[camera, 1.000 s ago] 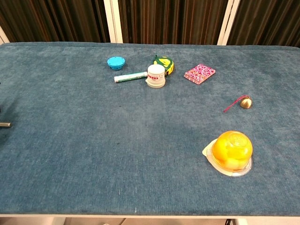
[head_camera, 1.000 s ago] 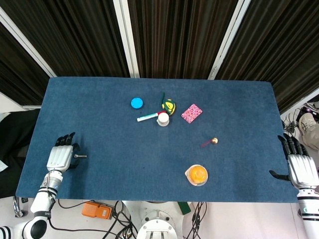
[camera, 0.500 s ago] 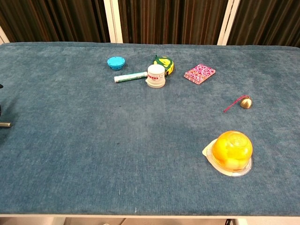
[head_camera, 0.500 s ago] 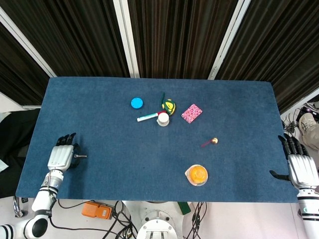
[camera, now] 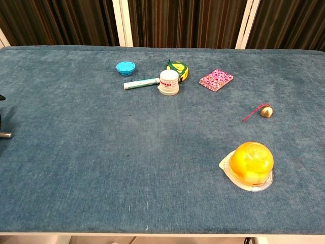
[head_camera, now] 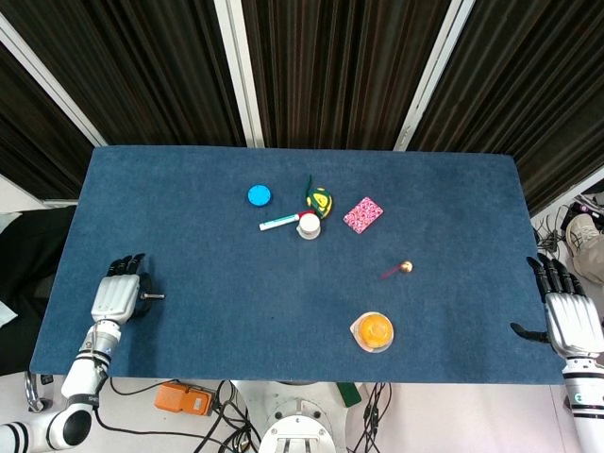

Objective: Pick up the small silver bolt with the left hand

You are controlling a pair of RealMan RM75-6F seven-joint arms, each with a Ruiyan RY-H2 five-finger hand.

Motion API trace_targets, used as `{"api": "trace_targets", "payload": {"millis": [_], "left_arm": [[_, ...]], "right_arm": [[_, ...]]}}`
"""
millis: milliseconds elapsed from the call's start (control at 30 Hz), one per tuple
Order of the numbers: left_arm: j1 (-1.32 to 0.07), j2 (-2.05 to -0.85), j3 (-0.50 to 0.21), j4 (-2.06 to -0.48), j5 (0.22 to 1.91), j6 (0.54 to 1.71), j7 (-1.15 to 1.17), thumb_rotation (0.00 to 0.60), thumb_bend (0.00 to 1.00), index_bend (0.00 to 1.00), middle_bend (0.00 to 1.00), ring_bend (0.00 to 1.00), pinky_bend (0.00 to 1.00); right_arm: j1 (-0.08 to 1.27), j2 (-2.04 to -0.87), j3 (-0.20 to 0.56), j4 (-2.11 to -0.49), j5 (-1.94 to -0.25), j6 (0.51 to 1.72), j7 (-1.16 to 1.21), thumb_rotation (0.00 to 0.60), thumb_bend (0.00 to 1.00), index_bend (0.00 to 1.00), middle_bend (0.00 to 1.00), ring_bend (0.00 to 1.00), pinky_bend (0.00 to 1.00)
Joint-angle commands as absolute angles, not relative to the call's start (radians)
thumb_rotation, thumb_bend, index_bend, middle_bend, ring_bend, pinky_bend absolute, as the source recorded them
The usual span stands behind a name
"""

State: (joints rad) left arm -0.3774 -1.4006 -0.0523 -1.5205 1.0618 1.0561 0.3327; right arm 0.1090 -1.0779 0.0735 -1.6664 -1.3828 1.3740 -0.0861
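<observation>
The left hand rests on the blue bench, fingers curled, and pinches the small silver bolt, which sticks out at its right side. The right hand lies spread, holding nothing.

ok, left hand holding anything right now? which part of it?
Left hand appears to hold the small silver bolt by one end; the other end juts out sideways. The contact itself is hidden. Right hand holds nothing.

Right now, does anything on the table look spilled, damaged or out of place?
Nothing stands out. The small silver bolt pokes out beside the left hand at the table's left edge; the jelly cup, bell and the far cluster sit intact on the blue cloth.
</observation>
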Motion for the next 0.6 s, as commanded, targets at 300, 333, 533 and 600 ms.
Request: {"api": "trace_targets", "payload": {"millis": [300, 333, 533, 600], "left_arm": [[-0.378, -1.409, -0.050, -1.501, 1.075, 1.049, 0.302, 0.600, 0.34, 0.53, 0.08, 0.00, 0.07], [-0.378, -1.409, -0.050, -1.501, 1.080, 1.050, 0.295, 0.600, 0.34, 0.53, 0.09, 0.00, 0.07], [-0.378, -1.397, -0.049, -1.509, 1.090, 1.052, 0.287, 0.600, 0.40, 0.58, 0.11, 0.00, 0.07], [-0.378, -1.391, -0.050, -1.516, 1.089, 1.053, 0.288, 0.600, 0.43, 0.60, 0.12, 0.00, 0.07]], "right_arm": [[0.108, -1.079, 0.074, -1.667, -1.383, 1.376, -0.085, 0.600, 0.16, 0.06, 0.07, 0.07, 0.17], [0.108, -1.079, 0.074, -1.667, -1.384, 1.376, -0.086, 0.600, 0.16, 0.06, 0.07, 0.07, 0.17], [0.109, -1.079, 0.073, -1.668, -1.384, 1.373, -0.085, 0.600, 0.16, 0.06, 0.07, 0.07, 0.17], [0.108, -1.079, 0.073, -1.669, -1.383, 1.374, -0.084, 0.600, 0.16, 0.06, 0.07, 0.07, 0.17]]}}
